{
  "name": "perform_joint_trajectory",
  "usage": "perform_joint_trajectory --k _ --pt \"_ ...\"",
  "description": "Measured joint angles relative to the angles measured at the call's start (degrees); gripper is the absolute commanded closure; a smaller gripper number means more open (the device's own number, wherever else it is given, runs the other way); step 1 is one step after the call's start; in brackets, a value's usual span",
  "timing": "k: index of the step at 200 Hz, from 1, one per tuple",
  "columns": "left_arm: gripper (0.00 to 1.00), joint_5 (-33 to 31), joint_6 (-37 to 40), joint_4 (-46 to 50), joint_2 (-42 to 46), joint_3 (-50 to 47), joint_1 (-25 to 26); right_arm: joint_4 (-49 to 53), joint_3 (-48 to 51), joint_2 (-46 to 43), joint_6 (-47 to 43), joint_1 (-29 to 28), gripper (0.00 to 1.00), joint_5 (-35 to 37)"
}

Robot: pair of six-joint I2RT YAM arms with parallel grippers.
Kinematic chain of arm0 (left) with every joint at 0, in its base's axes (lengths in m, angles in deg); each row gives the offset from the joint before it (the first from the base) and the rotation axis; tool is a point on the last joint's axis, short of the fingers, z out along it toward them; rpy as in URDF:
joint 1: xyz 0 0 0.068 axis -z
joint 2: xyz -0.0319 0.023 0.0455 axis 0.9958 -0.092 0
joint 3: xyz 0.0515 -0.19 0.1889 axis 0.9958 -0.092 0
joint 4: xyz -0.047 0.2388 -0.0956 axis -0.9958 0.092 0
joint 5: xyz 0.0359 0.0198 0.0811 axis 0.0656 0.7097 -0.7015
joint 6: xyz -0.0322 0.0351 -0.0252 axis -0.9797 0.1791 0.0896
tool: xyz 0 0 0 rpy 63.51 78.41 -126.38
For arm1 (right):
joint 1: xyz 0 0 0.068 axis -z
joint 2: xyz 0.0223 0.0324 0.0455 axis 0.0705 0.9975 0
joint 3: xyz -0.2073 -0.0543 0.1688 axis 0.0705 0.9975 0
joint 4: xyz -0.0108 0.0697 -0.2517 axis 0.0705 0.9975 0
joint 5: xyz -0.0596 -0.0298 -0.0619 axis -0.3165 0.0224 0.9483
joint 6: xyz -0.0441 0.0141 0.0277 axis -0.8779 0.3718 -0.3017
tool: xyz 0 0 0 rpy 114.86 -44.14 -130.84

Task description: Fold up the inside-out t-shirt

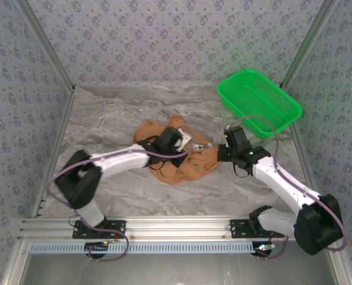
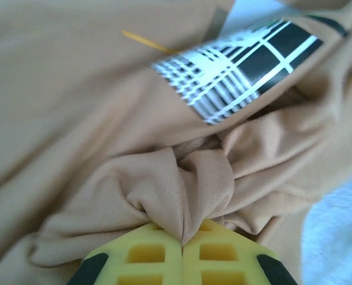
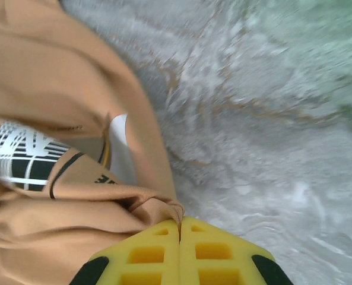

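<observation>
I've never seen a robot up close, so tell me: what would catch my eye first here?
The crumpled orange-tan t-shirt in the middle of the marbled table stands out first, with the left gripper and the right gripper each shut on a pinch of its cloth. Next come the bright green basket at the far right and a black-and-white checked print on the shirt.

Clamped on a hem fold of the orange-tan t-shirt (image 3: 51,77) with the right gripper (image 3: 180,225), yellow jaws flush together. Bunched cloth left of the jaws, with a white label (image 3: 24,157) printed in black grid among the folds. Bare grey marbled surface (image 3: 253,130) on the right.
</observation>
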State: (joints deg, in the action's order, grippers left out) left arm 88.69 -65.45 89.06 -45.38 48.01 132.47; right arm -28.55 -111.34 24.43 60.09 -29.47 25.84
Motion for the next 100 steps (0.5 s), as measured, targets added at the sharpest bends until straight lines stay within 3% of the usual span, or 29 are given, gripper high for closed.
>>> perform_joint_trajectory --k 17,38,60,90,100 --pt "1.00 4.4 -0.8 -7.0 11.9 -7.1 -4.3 0.2 0.0 -3.4 0.0 0.6 0.99 1.9" --pt "1.00 8.5 -1.1 -16.6 21.4 -14.0 -8.0 -1.0 1.7 -4.4 1.1 0.5 0.87 2.9" --pt "1.00 13.3 -0.4 -22.1 22.1 -19.0 -7.9 -2.5 5.2 -1.7 1.2 -0.8 0.71 1.0" --pt "1.00 16.4 0.3 -22.8 20.2 -25.0 -7.9 -4.2 6.4 -0.1 -1.4 -4.9 0.61 -3.4" --pt "1.00 16.9 0.4 -22.5 20.0 -25.7 -7.9 -6.0 6.3 -0.1 -3.1 -6.2 0.52 -5.1"
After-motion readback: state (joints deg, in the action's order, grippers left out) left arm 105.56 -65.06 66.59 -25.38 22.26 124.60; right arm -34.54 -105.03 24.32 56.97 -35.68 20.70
